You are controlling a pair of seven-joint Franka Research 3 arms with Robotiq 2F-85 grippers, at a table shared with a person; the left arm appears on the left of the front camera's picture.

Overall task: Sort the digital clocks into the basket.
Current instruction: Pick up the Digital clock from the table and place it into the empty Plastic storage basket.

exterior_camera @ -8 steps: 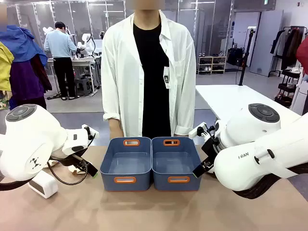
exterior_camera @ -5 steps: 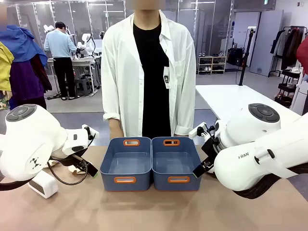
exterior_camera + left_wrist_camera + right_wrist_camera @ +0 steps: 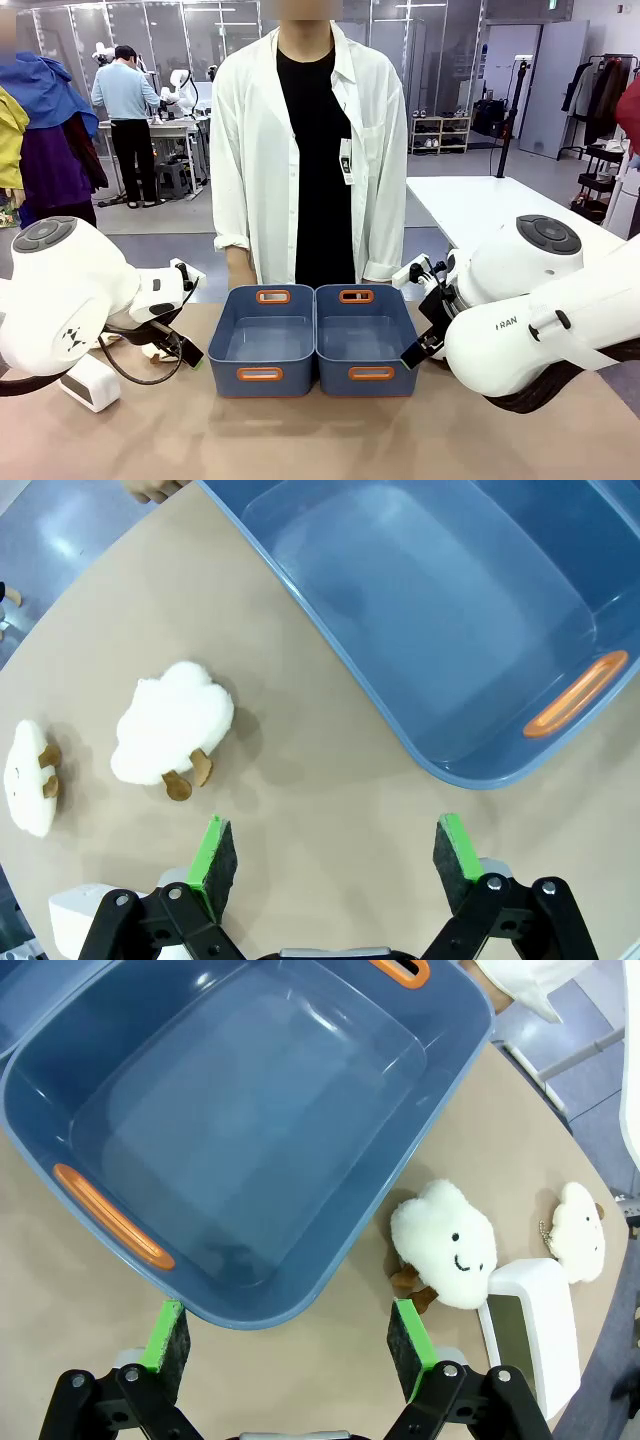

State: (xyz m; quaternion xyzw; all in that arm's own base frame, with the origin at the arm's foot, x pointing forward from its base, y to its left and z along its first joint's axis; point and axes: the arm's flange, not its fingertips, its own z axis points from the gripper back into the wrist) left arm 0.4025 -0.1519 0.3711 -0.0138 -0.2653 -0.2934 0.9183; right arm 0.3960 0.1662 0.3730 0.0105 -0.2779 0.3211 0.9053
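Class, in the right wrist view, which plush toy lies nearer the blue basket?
The larger plush toy, the smiling one, close beside the basket wall; the smaller plush toy lies farther out.

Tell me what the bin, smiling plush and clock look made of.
Bin: moulded plastic, semi-gloss; glints on its floor. Smiling plush: fuzzy cream fabric, matte; soft outline. Digital clock: probably hard white plastic, smooth rounded shell; screen material unclear.

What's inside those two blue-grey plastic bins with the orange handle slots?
Nothing visible: the left blue-grey rectangular plastic bin and the right bin both show bare floors. In the front view their near walls cover a strip of floor close to the robot.
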